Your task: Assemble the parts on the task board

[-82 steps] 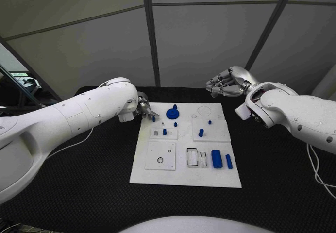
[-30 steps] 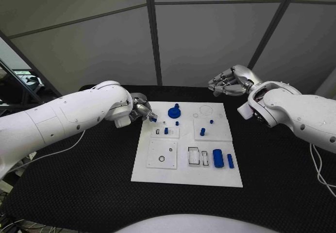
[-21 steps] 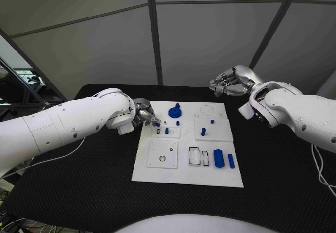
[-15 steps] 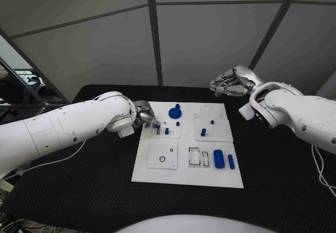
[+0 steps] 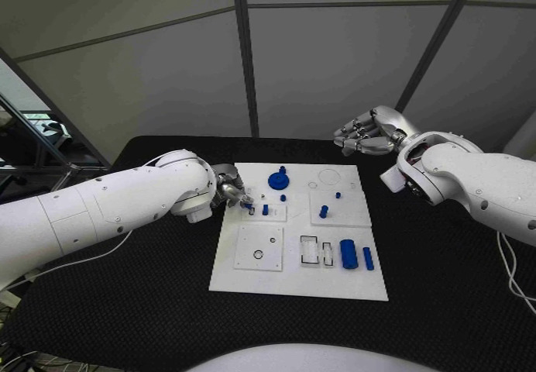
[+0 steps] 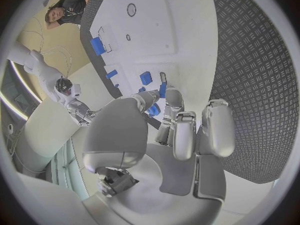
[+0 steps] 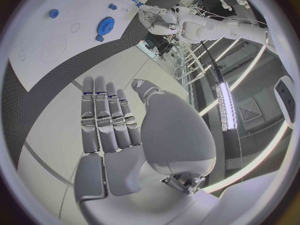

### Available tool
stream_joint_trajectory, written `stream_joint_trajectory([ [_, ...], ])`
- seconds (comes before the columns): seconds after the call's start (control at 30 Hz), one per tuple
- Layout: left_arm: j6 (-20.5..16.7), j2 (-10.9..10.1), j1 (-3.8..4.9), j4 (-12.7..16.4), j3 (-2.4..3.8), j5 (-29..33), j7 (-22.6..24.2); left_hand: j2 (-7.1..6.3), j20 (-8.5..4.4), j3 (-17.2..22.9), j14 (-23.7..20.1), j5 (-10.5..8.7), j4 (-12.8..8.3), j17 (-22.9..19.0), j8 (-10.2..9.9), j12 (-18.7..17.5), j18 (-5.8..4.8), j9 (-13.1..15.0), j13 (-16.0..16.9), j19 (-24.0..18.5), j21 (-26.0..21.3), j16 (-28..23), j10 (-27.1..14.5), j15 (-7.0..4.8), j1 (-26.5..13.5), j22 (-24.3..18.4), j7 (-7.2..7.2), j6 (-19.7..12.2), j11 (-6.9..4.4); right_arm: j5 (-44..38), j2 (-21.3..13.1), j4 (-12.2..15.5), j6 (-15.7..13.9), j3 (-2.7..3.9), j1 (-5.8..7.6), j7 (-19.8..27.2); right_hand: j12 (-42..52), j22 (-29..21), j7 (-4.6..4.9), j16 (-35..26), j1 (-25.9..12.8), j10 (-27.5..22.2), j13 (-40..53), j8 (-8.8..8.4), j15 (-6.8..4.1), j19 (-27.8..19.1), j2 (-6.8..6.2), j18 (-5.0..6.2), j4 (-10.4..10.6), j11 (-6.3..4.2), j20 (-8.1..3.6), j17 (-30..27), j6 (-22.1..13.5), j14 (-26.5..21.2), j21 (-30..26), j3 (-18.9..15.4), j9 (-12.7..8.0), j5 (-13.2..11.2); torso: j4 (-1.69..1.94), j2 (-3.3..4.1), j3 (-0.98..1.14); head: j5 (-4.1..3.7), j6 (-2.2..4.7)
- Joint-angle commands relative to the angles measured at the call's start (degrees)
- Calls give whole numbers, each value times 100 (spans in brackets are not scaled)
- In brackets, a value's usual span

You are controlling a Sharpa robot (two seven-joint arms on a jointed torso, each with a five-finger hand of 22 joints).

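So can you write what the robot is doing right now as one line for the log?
left hand: pinches small blue part over task board | right hand: open, off board | blue gear: on board

White rectangular task board [image 5: 285, 287]: near strip bare, approach open. Far half crowded: blue toothed gear [image 5: 277, 181], upright blue pegs [image 5: 323, 211]. Silver left hand [image 5: 232, 190] blocks left edge (holding small blue part [image 6: 162, 90]).

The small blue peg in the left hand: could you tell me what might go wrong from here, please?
1. The left hand pinches the small blue peg only at its fingertips, so it may slip or tilt.
2. Other blue parts stand close by on the white task board; the fingers could knock them.
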Motion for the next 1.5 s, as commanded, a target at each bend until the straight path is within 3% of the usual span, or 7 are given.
stream_joint_trajectory([
  [0.03,61,27,-9,12,1,-201,-56,18,-14,761,525,42,-724,1235,46,27,-51,14,5,93,39,24,171,-29,-64,227,-47,3,-123,-7,2,11,43,3,11,5,-13,-6,-16,-15,3,-50,2,-20,12,7,-2,14,3,5,52,-8,-37,-45,-37,-31,3,20,2,0,-1,10,4],
  [0.37,128,46,-40,37,1,-242,-65,12,-17,789,529,54,-744,1247,59,33,-53,20,7,97,47,32,182,-32,-87,236,-50,5,-125,-7,-4,16,46,3,11,0,-13,-6,-16,-15,3,-50,2,-20,12,7,-2,14,3,5,52,-8,-37,-45,-37,-31,3,20,2,-6,6,-4,-16],
  [1.5,362,-1,-84,147,1,-381,-99,-3,-22,839,533,69,-787,1259,86,72,-57,34,51,105,59,39,219,-37,-131,252,-56,9,-132,-7,-5,16,72,3,11,-18,-12,-12,-16,-15,3,-53,2,-18,12,12,0,15,3,6,53,-11,-40,-47,-46,-33,3,40,5,-2,2,2,-43],
])
